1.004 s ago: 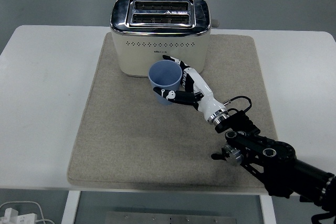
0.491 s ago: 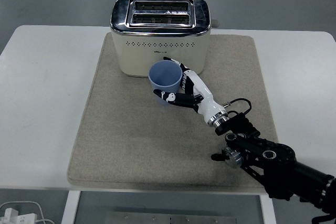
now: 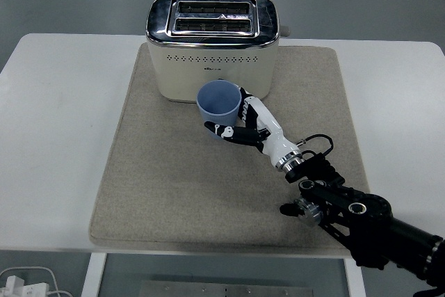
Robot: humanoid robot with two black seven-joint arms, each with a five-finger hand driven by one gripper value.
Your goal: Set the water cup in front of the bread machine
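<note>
1. Right hand point(image 3: 245, 120) is wrapped around the cup point(image 3: 219, 106): thumb curls across the near side low down, the other fingers point(image 3: 249, 107) hug the right side. Looks like a real grip, though I can't see the contact on the far side.

2. That cup is blue, upright, mouth up and empty as far as I can tell. It sits over the mat point(image 3: 174, 172) right at the toaster point(image 3: 213, 45) front face, a bit right of the toaster's middle. Can't tell if the base is down on the mat or just above it, since the thumb hides the bottom edge.

3. Key relation: the cup lies up and left of the wrist, at the tip of the arm, with its long axis vertical. The arm comes in diagonally from the lower right corner. So letting go means opening the fingers and backing off down-right along that same line, I reckon.

4. Only this arm is in the game. No left arm in view at all.

5. What's in the way: the toaster wall is just behind the cup, touching or nearly so from this angle, so no room to push further forward. Fingers on the right side are close to that wall too.

6. Rest of the mat is bare, and the table point(image 3: 55, 102) around it is white. Some white cable stuff point(image 3: 21, 284) shows below the table edge, bottom left, well out of the action.

7. My guess is placement is pretty much done, with release left.
</note>
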